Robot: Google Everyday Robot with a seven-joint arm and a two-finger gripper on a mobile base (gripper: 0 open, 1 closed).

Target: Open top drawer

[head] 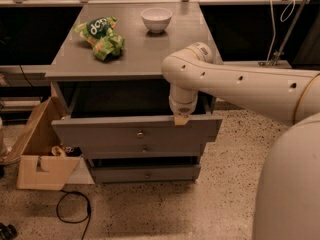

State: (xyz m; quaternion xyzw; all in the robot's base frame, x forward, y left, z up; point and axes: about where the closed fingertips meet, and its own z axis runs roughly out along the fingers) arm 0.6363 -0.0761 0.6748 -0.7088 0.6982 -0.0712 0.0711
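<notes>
The top drawer [100, 132] is a grey wooden drawer with a wide front panel and a small round metal knob [140, 133] at its centre. It stands pulled out from the grey cabinet [140, 59], and its dark inside shows. My gripper [181, 119] hangs from the white arm at the drawer front's upper edge, right of the knob. Its tan tip rests on or just over that edge. Two narrower grey drawers [145, 173] sit below, pushed further in.
On the cabinet top lie a green snack bag [100, 36] and a white bowl [156, 19]. An open cardboard box [40, 154] stands on the floor at the left. A black cable [72, 214] loops on the speckled floor. My white base [290, 184] fills the right.
</notes>
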